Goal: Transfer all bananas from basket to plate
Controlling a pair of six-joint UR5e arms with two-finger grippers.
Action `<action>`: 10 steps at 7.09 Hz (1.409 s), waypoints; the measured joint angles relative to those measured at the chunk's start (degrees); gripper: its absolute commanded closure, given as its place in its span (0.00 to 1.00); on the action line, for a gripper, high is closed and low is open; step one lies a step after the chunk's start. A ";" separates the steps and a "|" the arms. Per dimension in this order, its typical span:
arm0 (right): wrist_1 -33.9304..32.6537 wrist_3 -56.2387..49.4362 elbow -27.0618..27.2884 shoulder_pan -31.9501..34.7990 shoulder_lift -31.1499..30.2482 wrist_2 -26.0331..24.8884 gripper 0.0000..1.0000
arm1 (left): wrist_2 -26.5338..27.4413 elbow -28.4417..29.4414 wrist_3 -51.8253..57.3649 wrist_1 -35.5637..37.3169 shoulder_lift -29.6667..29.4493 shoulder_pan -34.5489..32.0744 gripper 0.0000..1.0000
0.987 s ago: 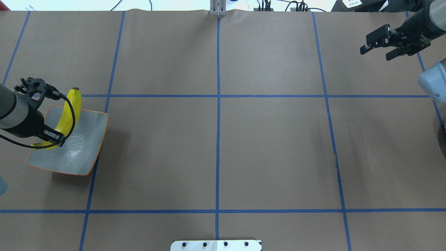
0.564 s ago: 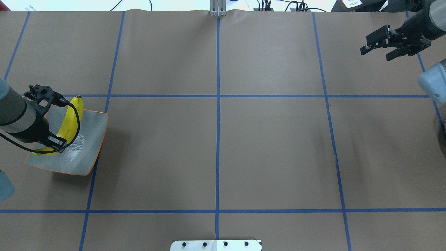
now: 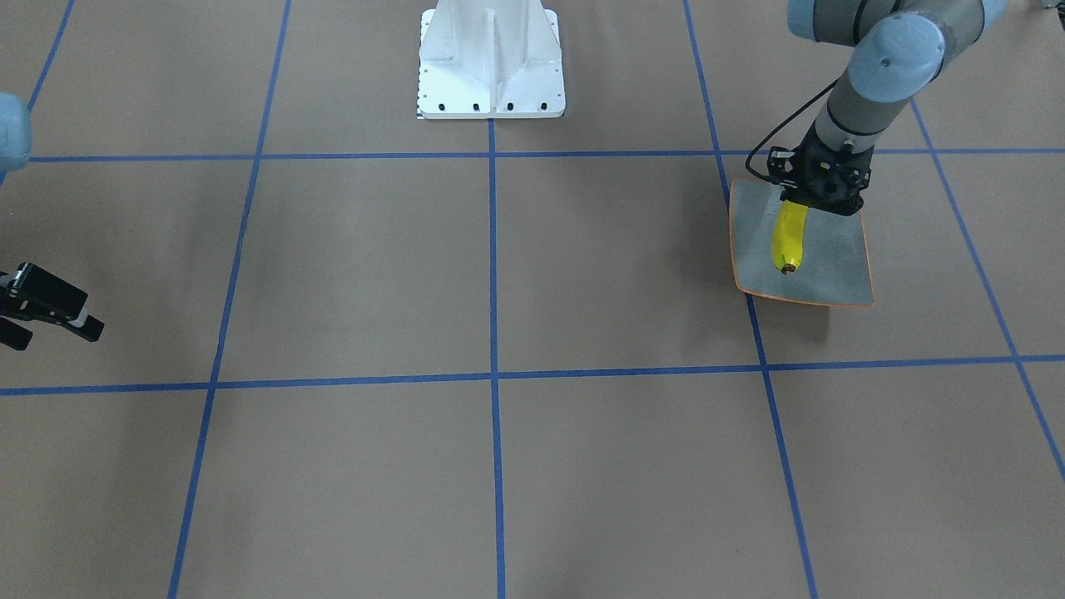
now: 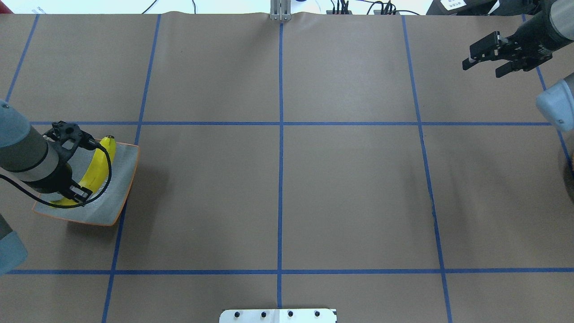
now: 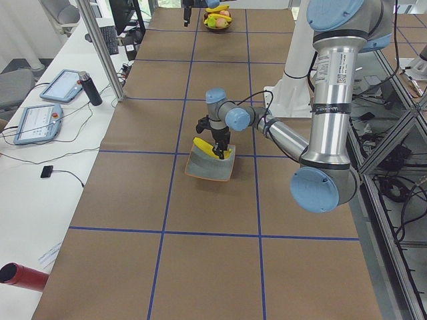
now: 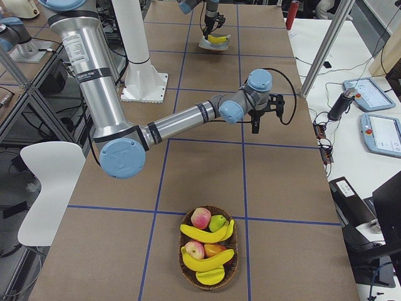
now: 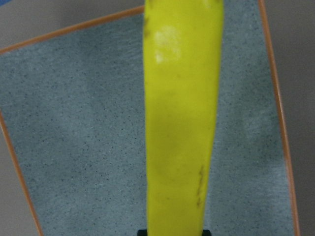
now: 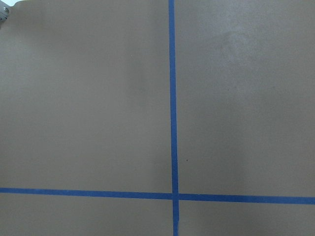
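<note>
**Left arm:** forearm is stretching outward at a low angle and the wrist is bending so the tool is pointing straight down. Left gripper (image 4: pixel 77 190) is clamping a banana (image 4: pixel 99 163) near one end, with the jaws pressing on both its sides.

**Right arm:** forearm is extending nearly level and the wrist is turning downward. Right gripper (image 4: pixel 482 67) is hanging in the air with its jaws standing apart.
</note>
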 measured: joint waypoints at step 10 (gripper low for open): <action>-3.86 -21.55 -5.51 8.12 -3.17 -2.08 0.01 | -5.97 -1.82 6.28 4.32 -6.85 -9.18 0.00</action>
